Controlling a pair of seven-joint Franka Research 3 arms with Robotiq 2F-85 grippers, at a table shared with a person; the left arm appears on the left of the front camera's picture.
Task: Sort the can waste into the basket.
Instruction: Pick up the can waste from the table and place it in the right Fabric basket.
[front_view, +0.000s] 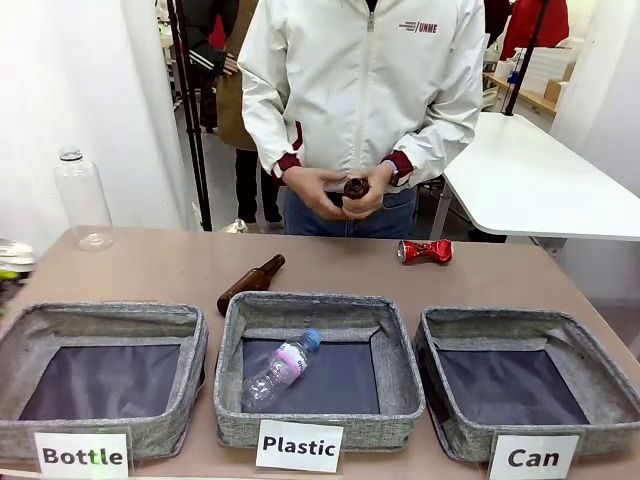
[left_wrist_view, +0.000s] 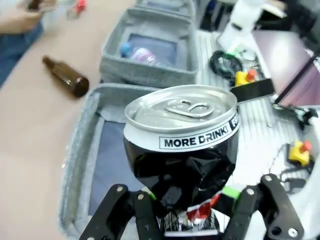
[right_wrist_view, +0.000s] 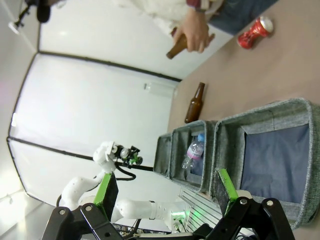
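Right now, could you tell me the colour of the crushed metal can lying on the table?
The crushed metal can is red, clearest in front view.

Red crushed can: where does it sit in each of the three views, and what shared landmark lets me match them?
Front view: the red can lies on the table, far side, right of centre.
Left wrist view: a small blurred red shape, likely the can, at the top edge, towards the left.
Right wrist view: the can lies at top right.
Shared landmark: the brown bottle lying on the table.
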